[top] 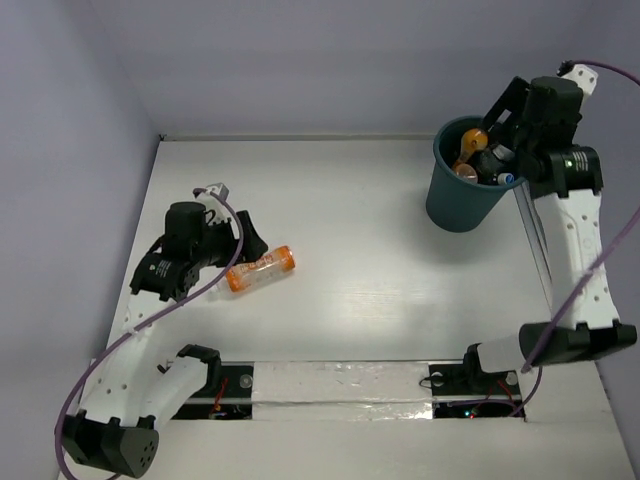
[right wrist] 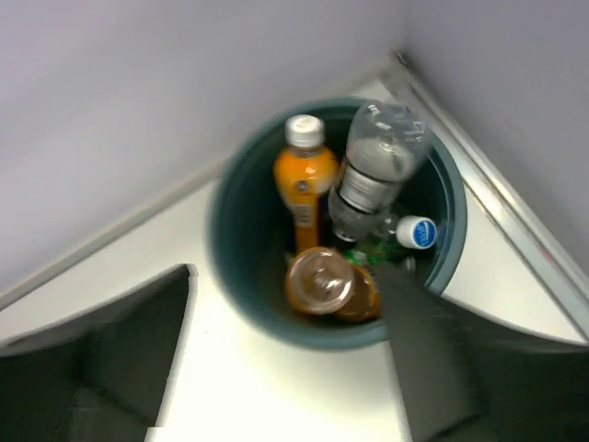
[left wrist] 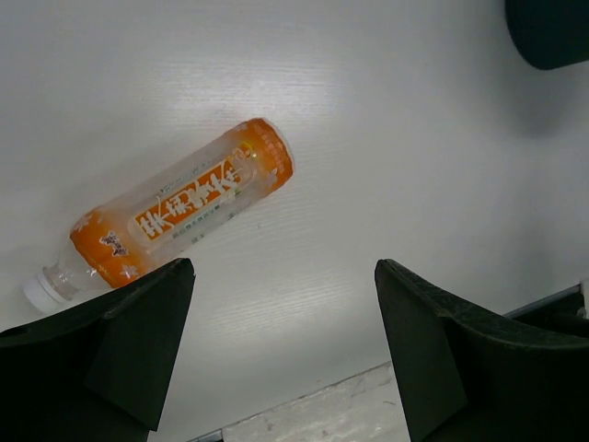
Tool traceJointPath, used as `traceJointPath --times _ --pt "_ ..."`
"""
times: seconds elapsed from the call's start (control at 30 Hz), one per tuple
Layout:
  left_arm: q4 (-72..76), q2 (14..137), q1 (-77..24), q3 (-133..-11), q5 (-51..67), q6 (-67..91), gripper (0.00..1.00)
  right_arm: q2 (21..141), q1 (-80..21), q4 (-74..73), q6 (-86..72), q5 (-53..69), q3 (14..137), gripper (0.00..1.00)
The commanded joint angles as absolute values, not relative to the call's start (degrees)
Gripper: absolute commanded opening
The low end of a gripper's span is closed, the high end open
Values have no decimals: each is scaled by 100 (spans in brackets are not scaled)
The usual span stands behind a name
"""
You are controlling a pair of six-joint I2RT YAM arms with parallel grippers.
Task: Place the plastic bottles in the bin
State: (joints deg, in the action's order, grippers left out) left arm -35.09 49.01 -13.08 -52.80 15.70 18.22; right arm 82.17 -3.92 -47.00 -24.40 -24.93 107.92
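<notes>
One orange bottle on open table; bin in far corner; both jaws apart.

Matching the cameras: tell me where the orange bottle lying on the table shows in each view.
Top external: orange bottle lies left of centre on the table.
Left wrist: upper left, lying diagonally, cap at lower left.
Right wrist: not in it.
Shared landmark: the bin, upper right in the top view, centre in the right wrist view; the dark shape in the left wrist view's top right corner is probably it.
</notes>
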Motion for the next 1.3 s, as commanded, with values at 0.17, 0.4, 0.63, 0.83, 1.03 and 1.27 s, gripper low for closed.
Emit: traceJointPath --times 0.17,0.4,0.63,0.83,1.03,1.27 --pt "-2954 4694 -1327 -6292 1512 2311 76 6900 -3118 -3561 -3845 -1329 8664 3" --pt "-2690 4404 -1327 -6539 1169 2548 75 8055 -5351 -2567 -5685 -1072 7602 45" --pt "-2452 4210 -1380 -6478 1432 2681 76 9981 -6073 -2382 -7416 -1125 8366 100" --pt "-2479 3911 -1827 -6214 1389 2672 76 10467 -6188 -2076 -8639 -950 8156 100" --pt "-2514 3823 -2267 -5994 1389 2655 76 11293 -6188 -2082 -9070 -914 8928 100" --pt "-2663 3893 -2821 -6170 1178 2531 76 12111 -6188 -2241 -10027 -1064 9395 100"
